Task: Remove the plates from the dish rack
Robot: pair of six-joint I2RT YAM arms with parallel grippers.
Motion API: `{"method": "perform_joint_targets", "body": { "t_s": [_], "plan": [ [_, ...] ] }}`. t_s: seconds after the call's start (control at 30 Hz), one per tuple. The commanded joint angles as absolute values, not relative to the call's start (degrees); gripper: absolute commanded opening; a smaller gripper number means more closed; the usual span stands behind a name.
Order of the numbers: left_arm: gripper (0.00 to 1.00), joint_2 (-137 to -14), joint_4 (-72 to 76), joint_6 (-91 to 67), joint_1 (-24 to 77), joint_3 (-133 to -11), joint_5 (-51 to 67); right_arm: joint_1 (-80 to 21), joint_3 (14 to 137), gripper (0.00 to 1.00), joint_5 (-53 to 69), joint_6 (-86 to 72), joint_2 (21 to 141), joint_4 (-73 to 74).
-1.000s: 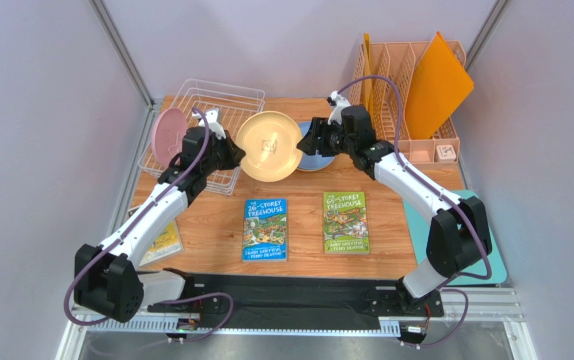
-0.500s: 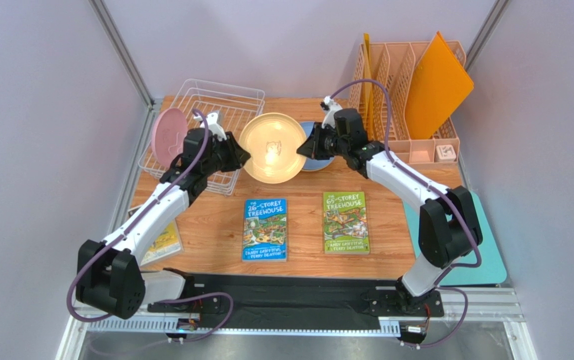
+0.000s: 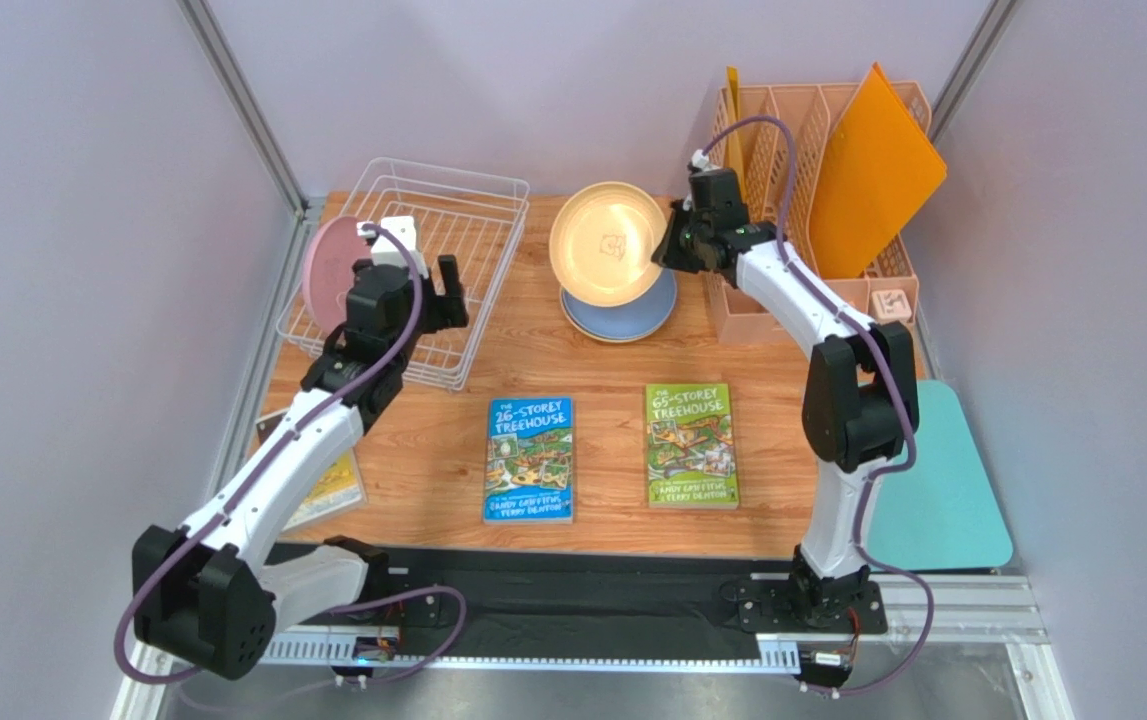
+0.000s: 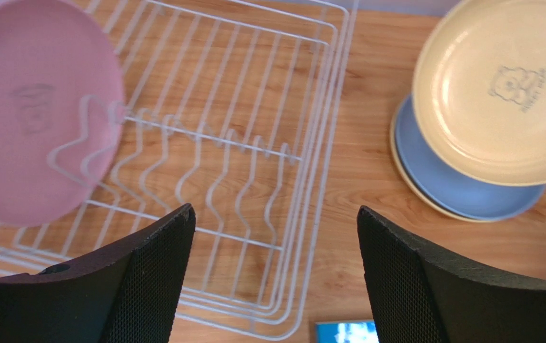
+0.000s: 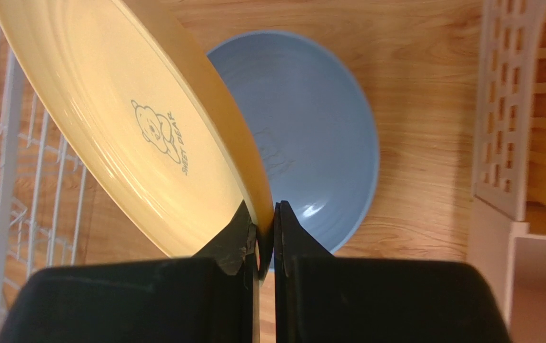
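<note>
A pink plate (image 3: 333,270) stands upright at the left end of the white wire dish rack (image 3: 452,192). My left gripper (image 3: 423,293) hovers open over the rack's right half, nothing between its fingers (image 4: 155,264). The left wrist view shows the pink plate (image 4: 39,107), the rack's prongs (image 4: 254,179) and the left gripper (image 4: 275,211). My right gripper (image 3: 671,249) is shut on the rim of a cream-yellow plate (image 3: 608,243), held tilted above a light blue plate (image 3: 627,318). The blue plate (image 4: 461,194) lies on another cream plate on the table. The right wrist view shows the right gripper (image 5: 265,214) pinching the yellow plate (image 5: 125,121) over the blue plate (image 5: 311,143).
A peach slotted organizer (image 3: 775,150) with orange folders (image 3: 868,165) stands just right of the right gripper. Two books (image 3: 530,458) (image 3: 690,444) lie on the near table. A teal mat (image 3: 940,510) is at the right edge. Another book (image 3: 327,488) lies near the left edge.
The left gripper let go of the yellow plate, opened and drew back over the rack. The right gripper shut on the plate's rim and carried it right, over the blue plate.
</note>
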State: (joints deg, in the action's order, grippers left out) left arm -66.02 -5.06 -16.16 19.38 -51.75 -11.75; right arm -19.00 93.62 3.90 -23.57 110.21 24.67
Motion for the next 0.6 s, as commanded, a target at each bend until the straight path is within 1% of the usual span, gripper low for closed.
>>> {"method": "perform_joint_targets", "body": {
  "t_s": [0.0, 0.17, 0.3, 0.33, 0.4, 0.5, 0.57],
  "plan": [
    [0.89, -60.57, 2.61, -5.11, 19.42, -47.65, -27.14, -16.35, 99.57, 0.01, 4.12, -24.70, 114.60, 29.70],
    [0.93, -57.66, 6.76, -1.50, 19.42, -44.30, -32.16, -15.03, 99.93, 0.03, 5.80, -24.96, 116.45, 30.94],
    [0.95, -57.22, 7.73, -0.27, 19.42, -44.21, -35.32, -14.94, 99.23, 0.06, 7.46, -25.22, 117.16, 31.73],
    [0.98, -57.39, 8.34, -0.09, 19.42, -44.03, -36.64, -14.85, 99.23, 0.07, 8.17, -25.05, 117.42, 31.73],
    [0.99, -58.09, 9.67, 1.75, 19.42, -44.03, -38.05, -14.94, 99.05, 0.09, 10.01, -25.23, 118.03, 31.73],
    [0.99, -59.23, 10.63, 3.16, 19.34, -44.56, -39.64, -14.94, 99.49, 0.14, 11.16, -25.14, 118.91, 32.34],
    [1.00, -59.76, 10.37, 3.25, 19.34, -45.08, -40.08, -14.85, 99.49, 0.20, 11.42, -24.96, 119.18, 32.52]
  ]
}}
